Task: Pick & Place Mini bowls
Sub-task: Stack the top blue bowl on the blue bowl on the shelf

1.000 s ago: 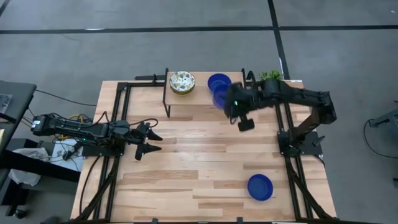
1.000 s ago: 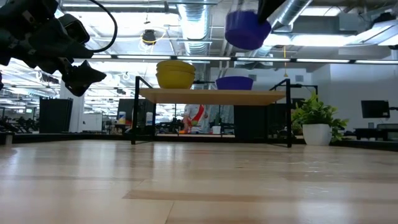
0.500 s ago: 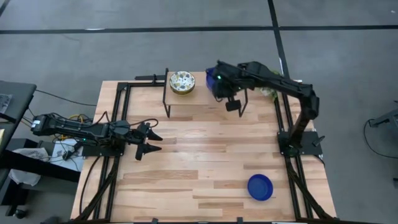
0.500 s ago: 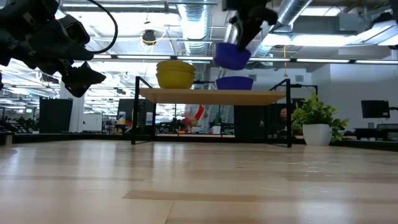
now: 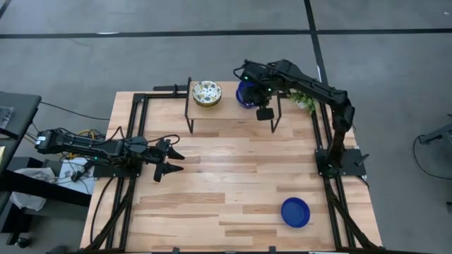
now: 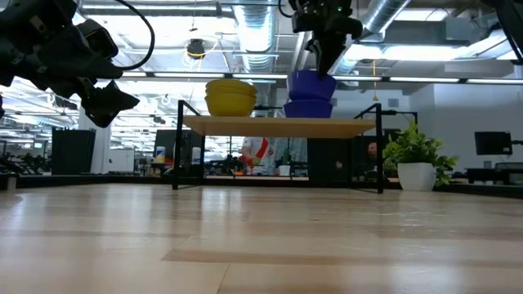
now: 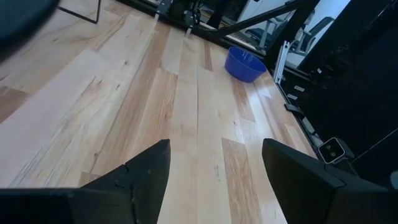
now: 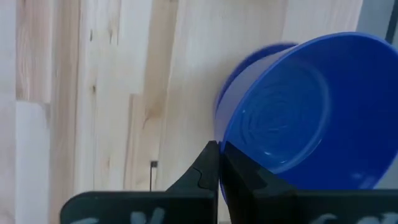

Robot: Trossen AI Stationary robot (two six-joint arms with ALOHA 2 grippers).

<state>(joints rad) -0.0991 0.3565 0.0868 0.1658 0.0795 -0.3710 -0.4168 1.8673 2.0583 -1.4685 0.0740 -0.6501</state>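
Upper centre: right gripper (image 6: 321,64), jaws clamped on a blue bowl (image 6: 310,84) – apparently seated in another blue bowl (image 6: 308,109) on the shelf (image 6: 278,125). Left gripper (image 5: 171,161) hovers mid-left, jaws spread, empty.

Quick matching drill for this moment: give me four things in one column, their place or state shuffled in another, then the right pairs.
Things:
1. right gripper
2. left gripper
3. floral bowl stack
4. lone blue bowl

Places or states:
A. on the table's near right part
B. open, above the table's left side
C. on the shelf, left part
D. shut on a blue bowl over the shelf's blue bowl

Pairs: 1-D, 2-B, 3-C, 4-A
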